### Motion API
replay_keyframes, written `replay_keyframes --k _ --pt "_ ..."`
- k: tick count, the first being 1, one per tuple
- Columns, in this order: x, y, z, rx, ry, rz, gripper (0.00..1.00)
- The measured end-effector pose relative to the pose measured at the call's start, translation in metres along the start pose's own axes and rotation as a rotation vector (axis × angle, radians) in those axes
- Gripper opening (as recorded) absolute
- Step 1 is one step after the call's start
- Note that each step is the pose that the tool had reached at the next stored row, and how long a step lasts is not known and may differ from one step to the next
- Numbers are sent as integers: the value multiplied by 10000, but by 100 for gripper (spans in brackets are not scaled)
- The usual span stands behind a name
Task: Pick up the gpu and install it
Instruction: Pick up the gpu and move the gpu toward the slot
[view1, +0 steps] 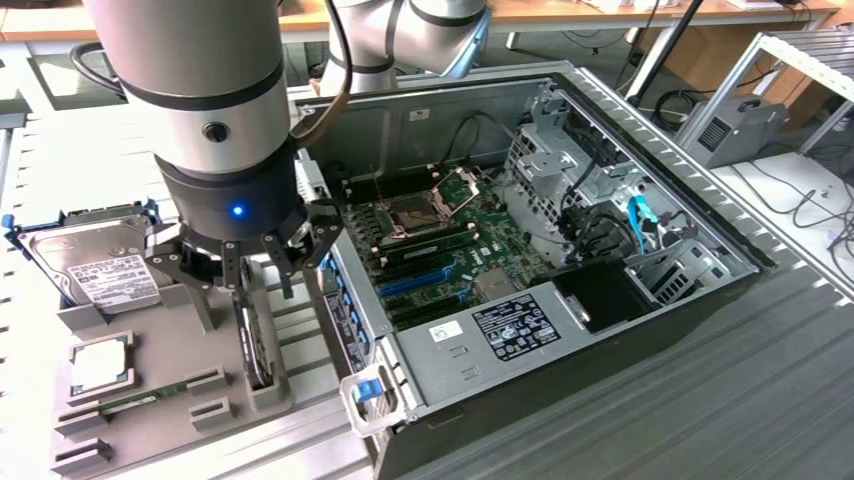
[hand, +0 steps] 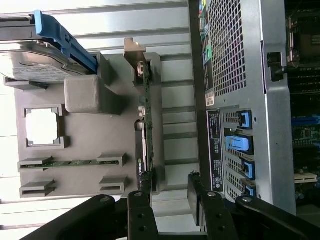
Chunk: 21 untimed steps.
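The claw (view1: 256, 283) hangs with its fingers spread apart and nothing clamped, right over the gpu (view1: 255, 345), which stands on edge in its slot of the grey holder (view1: 167, 365) on the bench (view1: 721, 420), just to the exterior view's left of the open computer case (view1: 561, 200).

Nothing actually readable here: stickers on the PSU (view1: 514, 325) and, over at 9 o'clock, the hard drive (view1: 100, 270), but the print's too tiny.
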<state>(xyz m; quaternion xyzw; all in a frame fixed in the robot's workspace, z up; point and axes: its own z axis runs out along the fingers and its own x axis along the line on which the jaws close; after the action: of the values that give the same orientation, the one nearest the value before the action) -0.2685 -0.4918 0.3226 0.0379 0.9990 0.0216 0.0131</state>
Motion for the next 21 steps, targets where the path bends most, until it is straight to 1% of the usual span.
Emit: replay_keyframes --k 9,21 --pt "37 -4 37 0 0 1 42" --pt "93 6 112 1 0 1 42"
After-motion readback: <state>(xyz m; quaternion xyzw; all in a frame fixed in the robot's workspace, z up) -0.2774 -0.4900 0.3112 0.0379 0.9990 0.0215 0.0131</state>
